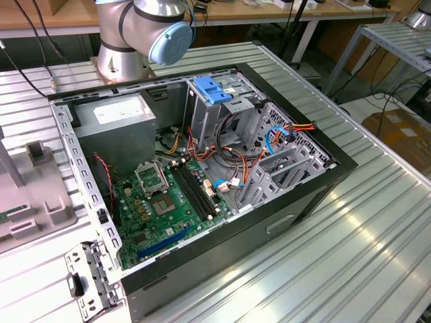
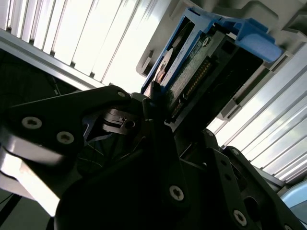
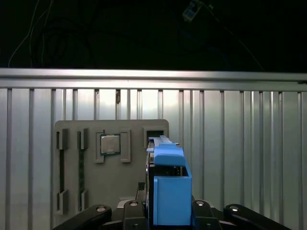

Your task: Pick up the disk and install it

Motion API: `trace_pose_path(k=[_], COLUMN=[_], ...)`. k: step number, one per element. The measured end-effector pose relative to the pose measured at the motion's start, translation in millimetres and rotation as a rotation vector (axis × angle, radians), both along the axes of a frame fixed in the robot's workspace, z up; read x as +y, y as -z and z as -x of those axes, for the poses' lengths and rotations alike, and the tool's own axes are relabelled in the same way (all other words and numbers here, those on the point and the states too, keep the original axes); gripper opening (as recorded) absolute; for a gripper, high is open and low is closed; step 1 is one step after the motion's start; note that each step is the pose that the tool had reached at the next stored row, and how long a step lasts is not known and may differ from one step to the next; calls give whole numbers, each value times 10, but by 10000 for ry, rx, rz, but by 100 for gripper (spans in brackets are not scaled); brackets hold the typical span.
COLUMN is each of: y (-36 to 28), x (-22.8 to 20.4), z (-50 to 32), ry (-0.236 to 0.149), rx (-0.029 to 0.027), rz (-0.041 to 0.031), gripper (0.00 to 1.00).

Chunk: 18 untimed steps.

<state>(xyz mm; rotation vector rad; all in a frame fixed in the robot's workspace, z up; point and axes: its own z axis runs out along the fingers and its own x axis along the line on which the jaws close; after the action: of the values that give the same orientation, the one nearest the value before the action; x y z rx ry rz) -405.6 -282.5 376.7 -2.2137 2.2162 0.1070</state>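
The disk [image 3: 166, 184] stands on edge between my gripper's [image 3: 165, 211] black fingers [image 3: 132, 209], with its blue plastic rail facing the first wrist view. In the second wrist view the disk [image 2: 189, 67] shows its silver body, a label and a row of connector pins, with the gripper [image 2: 165, 112] shut against its sides. Behind it lies a grey holder tray [image 3: 72, 165] on the ribbed metal table. I cannot tell whether the disk is clear of the tray's slot. The open computer case [image 1: 310, 195] lies in the exterior view, with an upright drive cage and its blue latch [image 1: 211, 91] inside.
The holder tray carries a square processor chip [image 3: 110, 143] and long memory slots [image 3: 61, 167]. The same tray [image 1: 34, 202] sits at the exterior view's left, beside the case. Inside the case are a grey power supply box [image 1: 114, 124], a green motherboard [image 1: 161, 208] and loose cables [image 1: 262, 145]. The arm's base [image 1: 131, 40] stands behind the case.
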Motion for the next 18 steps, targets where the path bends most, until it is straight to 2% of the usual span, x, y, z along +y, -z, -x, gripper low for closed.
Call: trace_pose_path(k=[18], y=[-106], x=[0], z=[0], ry=[0], rx=[0], rz=[0], gripper=[36])
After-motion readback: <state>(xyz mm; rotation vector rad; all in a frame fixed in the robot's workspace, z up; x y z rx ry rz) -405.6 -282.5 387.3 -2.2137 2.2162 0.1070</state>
